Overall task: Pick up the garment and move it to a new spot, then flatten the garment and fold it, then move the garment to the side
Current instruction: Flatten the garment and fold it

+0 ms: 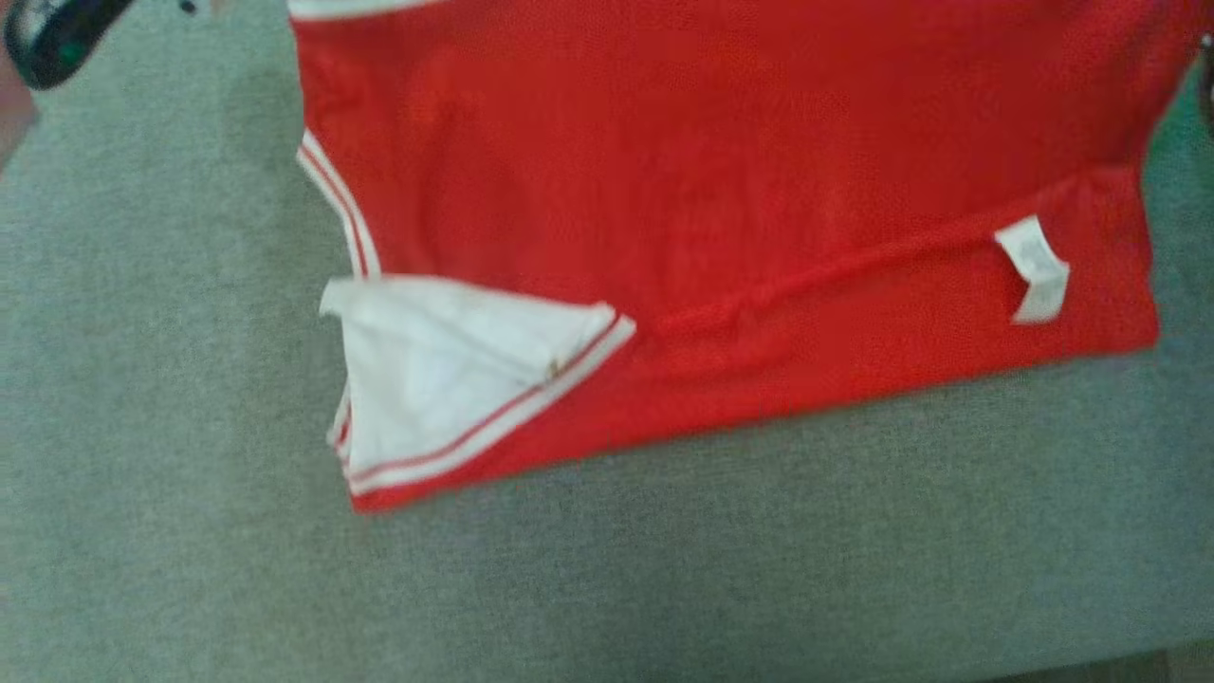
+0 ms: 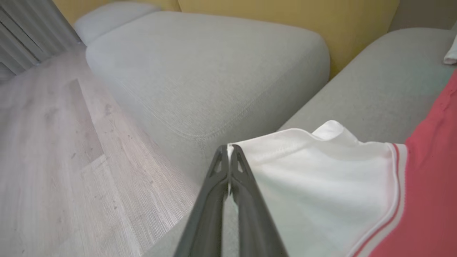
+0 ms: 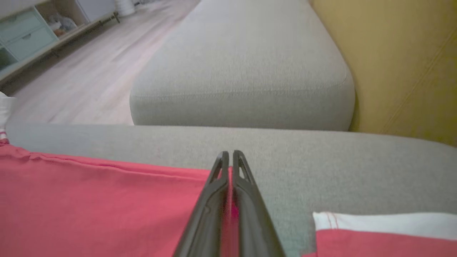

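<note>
The garment point(image 1: 721, 190) is a red shirt with white, red-striped trim, a folded-over white panel point(image 1: 446, 370) and a white label point(image 1: 1034, 270). It lies spread on the grey sofa cushion point(image 1: 607, 569). In the left wrist view my left gripper point(image 2: 228, 148) is shut, pinching the edge of the garment's white part point(image 2: 321, 178). In the right wrist view my right gripper point(image 3: 228, 154) is shut on the garment's red edge point(image 3: 107, 200), with red cloth showing between the fingers point(image 3: 246, 200).
A second grey cushion point(image 2: 214, 64) and a yellow backrest point(image 3: 403, 64) lie beyond the garment. Wooden floor point(image 2: 46, 150) runs beside the sofa, with a low cabinet point(image 3: 25, 32) farther off. A dark arm part point(image 1: 52, 38) sits in the head view's top left corner.
</note>
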Motion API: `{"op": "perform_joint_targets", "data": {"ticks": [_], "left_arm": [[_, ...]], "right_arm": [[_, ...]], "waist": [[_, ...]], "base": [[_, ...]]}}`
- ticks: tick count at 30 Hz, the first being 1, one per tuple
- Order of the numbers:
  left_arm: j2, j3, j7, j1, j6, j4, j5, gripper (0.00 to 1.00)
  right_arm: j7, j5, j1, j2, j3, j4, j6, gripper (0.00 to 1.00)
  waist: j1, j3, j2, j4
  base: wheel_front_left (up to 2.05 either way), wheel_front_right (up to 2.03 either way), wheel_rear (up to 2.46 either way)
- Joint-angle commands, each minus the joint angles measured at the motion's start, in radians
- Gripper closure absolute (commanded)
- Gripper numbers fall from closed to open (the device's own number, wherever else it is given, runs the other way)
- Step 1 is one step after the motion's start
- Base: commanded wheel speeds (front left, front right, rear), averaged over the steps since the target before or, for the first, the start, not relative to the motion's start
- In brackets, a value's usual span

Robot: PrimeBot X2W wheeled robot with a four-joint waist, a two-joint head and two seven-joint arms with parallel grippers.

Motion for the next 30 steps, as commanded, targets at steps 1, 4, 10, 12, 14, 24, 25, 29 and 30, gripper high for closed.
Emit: {"op": "perform_joint_targets", "data": {"ticks": [1,4,10,12,14,24,25,29,30], "left_arm": [[0.023,0.050,-0.037,-0.072,0.002,0.007,0.006,1.00],[0.021,0.049,-0.062,-0.063,0.002,0.010,-0.021,1.00],[0.081,0.036,-0.054,0.012,0.002,-0.097,-0.061,1.00],[0.116,0.035,-0.059,0.050,0.002,-0.151,-0.073,1.00],[0.149,0.034,-0.065,0.099,0.006,-0.206,-0.086,1.00],[0.306,0.031,-0.102,0.358,0.148,-0.554,-0.121,1.00],[0.321,0.031,-0.106,0.378,0.166,-0.586,-0.121,1.00],[0.362,0.030,-0.120,0.429,0.215,-0.670,-0.120,1.00],[0.373,0.030,-0.125,0.445,0.231,-0.695,-0.121,1.00]], "right_arm": [[-0.035,0.011,0.004,-0.051,-0.015,-0.016,-0.001,1.00],[-0.062,0.035,0.017,-0.059,-0.013,-0.026,-0.001,1.00],[-0.097,0.070,0.075,-0.078,0.013,-0.047,-0.001,1.00],[-0.112,0.081,0.097,-0.086,0.018,-0.053,-0.001,1.00],[-0.126,0.089,0.121,-0.096,0.024,-0.059,-0.001,1.00],[-0.170,0.117,0.257,-0.130,0.042,-0.075,-0.001,1.00],[-0.173,0.121,0.272,-0.135,0.039,-0.076,-0.001,1.00],[-0.179,0.127,0.312,-0.147,0.030,-0.083,-0.001,1.00],[-0.180,0.126,0.324,-0.149,0.027,-0.086,-0.001,1.00]], "waist": [[0.0000,-0.013,0.0000,0.005],[0.0000,-0.030,0.0000,0.012],[0.0000,-0.058,0.0000,0.021],[0.0000,-0.065,0.0000,0.026],[0.0000,-0.073,0.0000,0.033],[0.0000,-0.118,0.0000,0.057],[0.0000,-0.123,0.0000,0.060],[0.0000,-0.133,0.0000,0.064],[0.0000,-0.135,0.0000,0.065]], "base": [[0.00,0.00,0.00],[0.00,0.00,0.00],[0.00,0.00,0.00],[0.00,0.00,0.00],[0.00,0.00,0.00],[0.00,0.00,0.00],[0.00,0.00,0.00],[0.00,0.00,0.00],[0.00,0.00,0.00]]}}
